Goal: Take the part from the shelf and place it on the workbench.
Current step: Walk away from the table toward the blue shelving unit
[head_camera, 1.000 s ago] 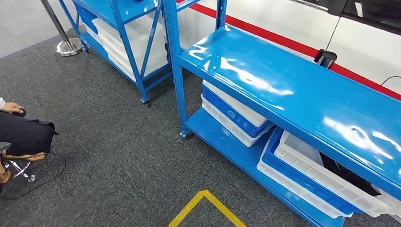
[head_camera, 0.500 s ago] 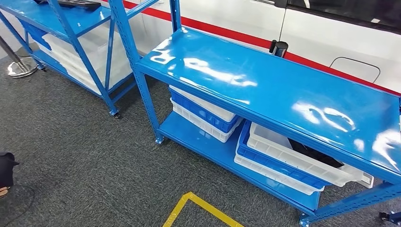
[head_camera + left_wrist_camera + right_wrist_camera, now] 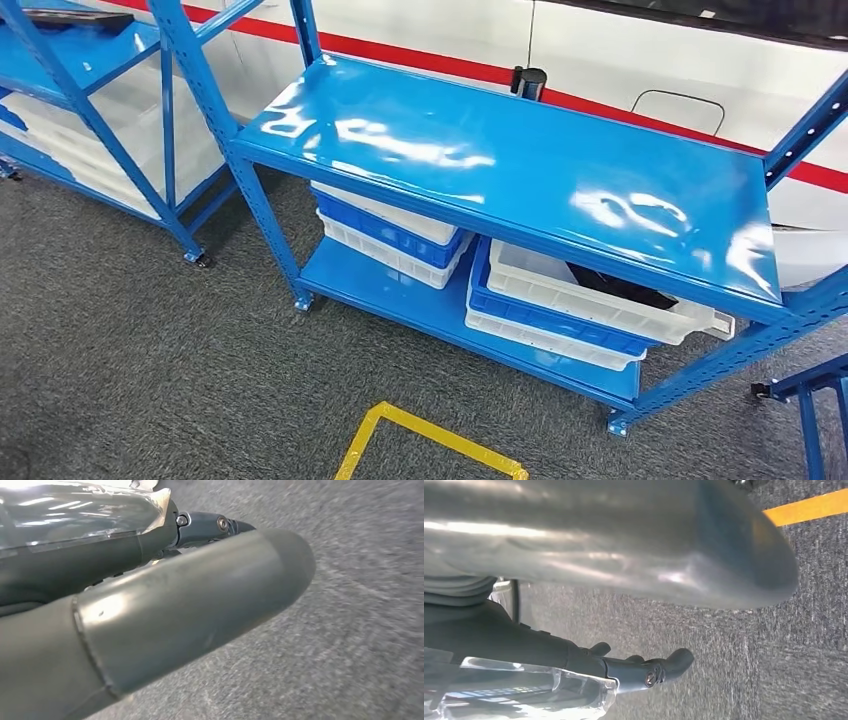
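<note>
Well, both hands hang low over the grey carpet (image 3: 150, 380). The left robot hand (image 3: 165, 620) has its thumb apart from straight dark fingers and nothing in it. The right robot hand (image 3: 624, 545) is likewise spread, fingertips a bit curled, also holding nothing.

Likely task thing: a dark flat piece (image 3: 60, 15) on the top board of the far shelf (image 3: 100, 50), at the pic's upper-left corner, mostly cut off. A black thing (image 3: 620, 292) also lies in a white bin (image 3: 560, 290) on the lower level of the near shelf (image 3: 500, 160), so can't tell which is the part, nor which surface is the counter.

Handling, as a guess: the flat piece looks thin, rigid and prob. light, w/ a low profile on a glossy painted board, so it may skid if nudged. Best hold is prob. thumb under one long edge, fingers on top, near the middle for balance. Material and edges are too small to judge.
</note>
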`<state>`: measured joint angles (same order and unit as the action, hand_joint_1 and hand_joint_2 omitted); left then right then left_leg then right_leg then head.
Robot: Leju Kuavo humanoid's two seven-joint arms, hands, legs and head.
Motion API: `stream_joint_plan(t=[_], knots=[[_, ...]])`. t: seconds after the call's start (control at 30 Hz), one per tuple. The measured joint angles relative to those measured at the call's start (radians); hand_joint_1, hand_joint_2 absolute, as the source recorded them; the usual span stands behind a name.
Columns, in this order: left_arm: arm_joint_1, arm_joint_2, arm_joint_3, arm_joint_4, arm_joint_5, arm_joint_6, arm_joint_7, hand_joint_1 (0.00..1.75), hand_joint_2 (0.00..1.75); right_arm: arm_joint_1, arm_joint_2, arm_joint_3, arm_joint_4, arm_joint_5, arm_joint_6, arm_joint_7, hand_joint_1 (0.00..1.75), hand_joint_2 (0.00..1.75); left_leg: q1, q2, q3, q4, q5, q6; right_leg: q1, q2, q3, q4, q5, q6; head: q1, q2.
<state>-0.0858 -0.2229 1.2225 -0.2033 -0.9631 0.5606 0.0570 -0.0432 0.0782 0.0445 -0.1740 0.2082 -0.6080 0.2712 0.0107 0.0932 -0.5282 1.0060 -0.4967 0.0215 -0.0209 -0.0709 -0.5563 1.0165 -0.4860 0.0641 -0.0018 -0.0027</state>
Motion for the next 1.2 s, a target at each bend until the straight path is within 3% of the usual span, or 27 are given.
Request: stream_joint_plan(t=[0.03, 0.1, 0.17, 0.23, 0.3, 0.33, 0.37, 0.4, 0.47, 0.53, 0.63, 0.7, 0.77, 0.83, 0.87, 0.9, 0.97, 1.0, 1.07, 1.13, 1.2], knots=[[-0.001, 0.0, 0.0, 0.0, 0.0, 0.002, -0.008, 0.0, 0.0, 0.0, 0.001, 0.0, 0.0, -0.001, 0.0, 0.0, 0.0, 0.0, -0.002, 0.009, 0.004, 0.0, -0.003, -0.006, 0.004, -0.002, 0.002, -0.009, 0.004, -0.009, -0.001, 0.0], [-0.004, 0.001, 0.0, 0.0, -0.002, 0.006, -0.023, 0.0, 0.0, 0.002, 0.0, 0.0, 0.0, -0.003, -0.001, 0.0, 0.0, 0.0, 0.002, 0.02, 0.013, -0.001, -0.01, -0.019, 0.002, 0.022, 0.0, -0.011, 0.008, -0.026, -0.005, 0.0], [-0.005, 0.003, 0.0, 0.0, -0.003, 0.008, -0.037, 0.0, 0.0, 0.004, 0.0, -0.001, 0.0, -0.005, -0.004, 0.0, 0.0, 0.0, 0.009, -0.02, 0.004, 0.036, -0.042, -0.03, -0.006, 0.044, 0.006, -0.014, 0.012, -0.041, -0.008, 0.0], [-0.003, 0.004, 0.0, 0.0, 0.0, 0.011, -0.051, 0.0, 0.0, 0.003, 0.001, -0.001, 0.0, -0.007, -0.007, 0.0, 0.0, 0.0, 0.01, -0.075, -0.048, 0.153, -0.109, -0.035, -0.006, 0.066, 0.007, -0.014, 0.016, -0.05, -0.011, 0.0], [0.0, 0.005, 0.0, 0.0, 0.002, 0.016, -0.066, 0.0, 0.0, 0.004, 0.004, -0.002, 0.0, -0.01, -0.008, 0.0, 0.0, 0.0, 0.01, -0.092, -0.11, 0.273, -0.154, -0.035, -0.002, 0.091, 0.006, -0.013, 0.016, -0.053, -0.012, 0.0], [0.001, 0.006, 0.0, 0.0, 0.003, 0.019, -0.074, 0.0, 0.0, 0.005, 0.004, -0.003, 0.0, -0.013, -0.009, 0.0, 0.0, 0.0, 0.01, -0.094, -0.122, 0.289, -0.147, -0.034, -0.001, 0.105, 0.007, -0.013, 0.016, -0.053, -0.012, 0.0], [0.002, 0.008, 0.0, 0.0, 0.003, 0.021, -0.082, 0.0, 0.0, 0.005, 0.004, -0.005, 0.0, -0.016, -0.009, 0.0, 0.0, 0.0, 0.011, -0.096, -0.117, 0.267, -0.121, -0.032, -0.001, 0.118, 0.009, -0.013, 0.016, -0.053, -0.012, 0.0], [0.002, 0.009, 0.0, 0.0, 0.003, 0.023, -0.089, 0.0, 0.0, 0.005, 0.005, -0.006, 0.0, -0.019, -0.01, 0.0, 0.0, 0.0, 0.012, -0.104, -0.094, 0.21, -0.08, -0.03, -0.001, 0.132, 0.011, -0.012, 0.016, -0.053, -0.012, 0.0], [0.002, 0.011, 0.0, 0.0, 0.003, 0.025, -0.1, 0.0, 0.0, 0.004, 0.007, -0.009, 0.0, -0.021, -0.01, -0.001, 0.0, 0.0, 0.017, -0.147, -0.042, 0.079, -0.013, -0.026, 0.002, 0.157, 0.011, -0.009, 0.015, -0.05, -0.011, 0.0], [0.001, 0.011, 0.0, 0.0, 0.003, 0.026, -0.106, 0.0, 0.0, 0.002, 0.008, -0.011, 0.0, -0.022, -0.01, -0.001, 0.0, 0.0, 0.016, -0.172, -0.022, 0.02, 0.005, -0.021, 0.006, 0.178, 0.002, -0.009, 0.016, -0.041, -0.011, 0.0], [0.0, 0.01, 0.0, 0.0, 0.004, 0.026, -0.107, 0.0, 0.0, 0.006, 0.007, -0.015, 0.0, -0.022, -0.01, -0.001, 0.0, 0.0, 0.009, -0.147, -0.021, 0.013, 0.01, -0.006, 0.004, 0.199, -0.014, -0.014, 0.023, -0.023, -0.011, 0.0], [-0.001, 0.01, 0.0, -0.001, 0.004, 0.027, -0.11, 0.0, 0.0, 0.008, 0.006, -0.018, 0.0, -0.022, -0.01, -0.002, 0.0, 0.0, 0.011, -0.127, -0.018, 0.002, 0.017, 0.008, 0.006, 0.161, -0.03, 0.019, 0.004, -0.02, -0.008, 0.0], [0.0, 0.01, 0.0, -0.001, 0.004, 0.029, -0.113, 0.0, 0.0, 0.006, 0.006, -0.02, 0.0, -0.024, -0.01, -0.004, 0.0, 0.0, 0.009, -0.101, -0.018, -0.003, 0.02, 0.018, 0.007, 0.103, -0.081, 0.124, -0.051, -0.025, -0.003, 0.0], [0.002, 0.011, 0.0, -0.001, 0.004, 0.032, -0.117, 0.0, 0.0, 0.005, 0.007, -0.021, 0.0, -0.026, -0.01, -0.009, 0.0, 0.0, 0.005, -0.072, -0.02, -0.002, 0.019, 0.021, 0.006, 0.084, -0.141, 0.251, -0.103, -0.023, -0.001, 0.0], [0.002, 0.011, 0.0, -0.001, 0.003, 0.034, -0.122, 0.0, 0.0, 0.006, 0.007, -0.023, 0.0, -0.027, -0.01, -0.011, 0.0, 0.0, 0.003, -0.058, -0.02, -0.002, 0.019, 0.021, 0.005, 0.082, -0.151, 0.276, -0.11, -0.018, -0.001, 0.0], [0.002, 0.011, 0.0, -0.001, 0.003, 0.036, -0.128, 0.0, 0.0, 0.007, 0.007, -0.024, 0.0, -0.028, -0.01, -0.012, 0.0, 0.0, 0.003, -0.046, -0.02, -0.002, 0.019, 0.021, 0.005, 0.078, -0.138, 0.258, -0.099, -0.011, 0.0, 0.0], [0.001, 0.01, 0.0, -0.001, 0.003, 0.038, -0.141, 0.0, 0.0, 0.008, 0.006, -0.027, 0.0, -0.031, -0.011, -0.013, 0.0, 0.0, 0.002, -0.025, -0.017, -0.001, 0.017, 0.017, 0.005, 0.05, -0.06, 0.118, -0.049, 0.001, 0.001, 0.0], [0.001, 0.01, 0.0, -0.001, 0.003, 0.038, -0.145, 0.0, 0.0, 0.007, 0.006, -0.027, 0.0, -0.031, -0.011, -0.014, 0.0, 0.0, 0.0, -0.015, -0.014, -0.001, 0.014, 0.013, 0.007, 0.027, -0.023, 0.049, -0.024, 0.001, 0.002, 0.0], [0.001, 0.01, 0.0, -0.001, 0.003, 0.039, -0.149, 0.0, 0.0, 0.004, 0.006, -0.028, 0.0, -0.032, -0.011, -0.014, 0.0, 0.0, -0.005, 0.002, -0.006, -0.001, 0.007, 0.001, 0.011, 0.002, 0.009, -0.019, 0.0, -0.014, 0.001, 0.0], [-0.001, 0.009, 0.0, -0.001, 0.003, 0.039, -0.15, 0.0, 0.0, 0.004, 0.007, -0.029, 0.0, -0.032, -0.012, -0.014, 0.0, 0.0, -0.003, 0.019, 0.003, -0.003, 0.002, -0.012, 0.013, 0.019, 0.005, -0.02, 0.006, -0.032, 0.0, 0.0], [-0.003, 0.009, 0.0, -0.001, 0.003, 0.04, -0.151, 0.0, 0.0, 0.005, 0.006, -0.03, 0.0, -0.033, -0.012, -0.014, 0.0, 0.0, 0.003, -0.008, 0.0, 0.017, -0.018, -0.024, 0.005, 0.04, 0.011, -0.024, 0.012, -0.046, -0.002, 0.0]])
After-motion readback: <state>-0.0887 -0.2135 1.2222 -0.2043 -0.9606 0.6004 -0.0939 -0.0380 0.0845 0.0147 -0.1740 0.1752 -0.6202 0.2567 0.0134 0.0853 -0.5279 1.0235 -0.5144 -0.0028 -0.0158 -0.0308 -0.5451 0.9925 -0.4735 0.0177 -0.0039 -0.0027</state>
